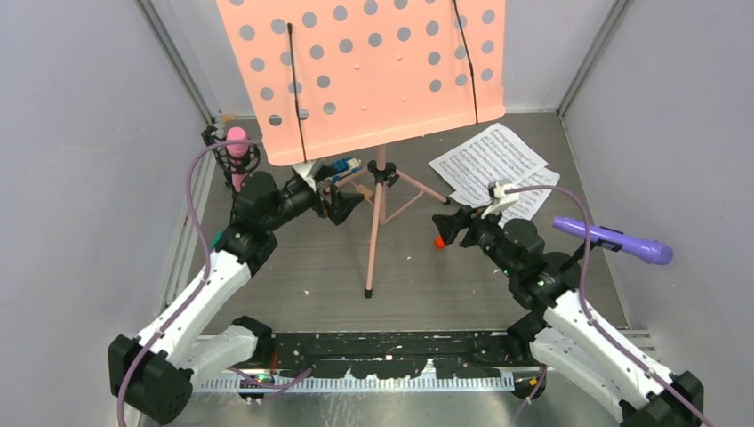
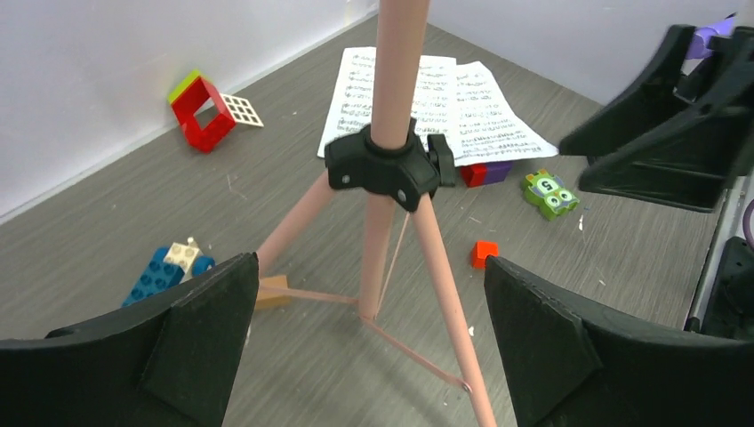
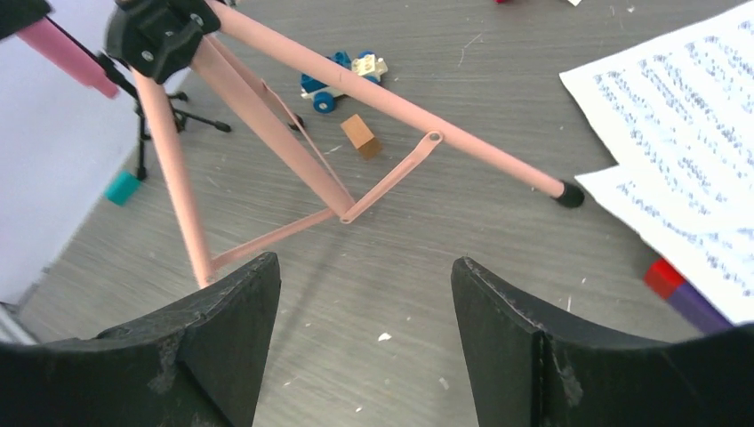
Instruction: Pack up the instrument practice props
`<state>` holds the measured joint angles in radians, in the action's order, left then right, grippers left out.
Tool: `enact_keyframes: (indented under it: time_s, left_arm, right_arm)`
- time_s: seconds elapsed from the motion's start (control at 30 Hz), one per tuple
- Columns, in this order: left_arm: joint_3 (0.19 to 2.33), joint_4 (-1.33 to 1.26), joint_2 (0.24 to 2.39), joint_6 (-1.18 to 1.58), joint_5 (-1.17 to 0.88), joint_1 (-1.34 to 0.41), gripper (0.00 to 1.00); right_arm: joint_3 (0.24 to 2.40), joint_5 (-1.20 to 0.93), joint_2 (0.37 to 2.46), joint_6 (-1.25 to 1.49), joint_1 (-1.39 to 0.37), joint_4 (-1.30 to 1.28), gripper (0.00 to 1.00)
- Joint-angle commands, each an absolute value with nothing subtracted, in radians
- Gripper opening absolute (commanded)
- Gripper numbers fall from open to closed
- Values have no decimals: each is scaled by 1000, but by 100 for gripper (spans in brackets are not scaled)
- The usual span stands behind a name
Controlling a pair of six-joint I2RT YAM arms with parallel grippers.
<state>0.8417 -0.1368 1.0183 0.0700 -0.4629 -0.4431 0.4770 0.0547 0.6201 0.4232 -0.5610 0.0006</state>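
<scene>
The pink music rack (image 1: 364, 71) stood on its tripod legs (image 2: 436, 276) in the middle of the bench (image 1: 293, 285), with the sheet-music pages (image 1: 489, 160) at its two o'clock. We had the left hand (image 2: 369, 342) released at nine o'clock, framing the pole (image 2: 391, 71), probably to grip it. The right hand (image 3: 364, 329), also released, waited at four.

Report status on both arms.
Left gripper open, empty. Right gripper open, empty. Pink music stand upright between them, legs spread. Small red block by right gripper.

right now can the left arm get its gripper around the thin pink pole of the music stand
Probably yes: the open left gripper faces the pink pole above its black collar, nothing between them.
</scene>
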Motion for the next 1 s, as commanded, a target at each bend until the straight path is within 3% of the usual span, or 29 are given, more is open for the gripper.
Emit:
enact_keyframes:
  time_s: [0.0, 0.2, 0.67, 0.97]
  left_arm:
    - [767, -140, 928, 120, -409, -446, 99]
    - [646, -255, 924, 205, -470, -456, 87]
    - [522, -483, 1042, 217, -359, -601, 83]
    - [498, -561, 1115, 252, -367, -633, 66]
  right_arm:
    - [503, -4, 738, 149, -564, 267, 75]
    - [562, -104, 914, -80, -565, 370, 76]
    - [695, -190, 1264, -374, -548, 561, 64]
    - [740, -236, 1428, -418, -518, 686, 55]
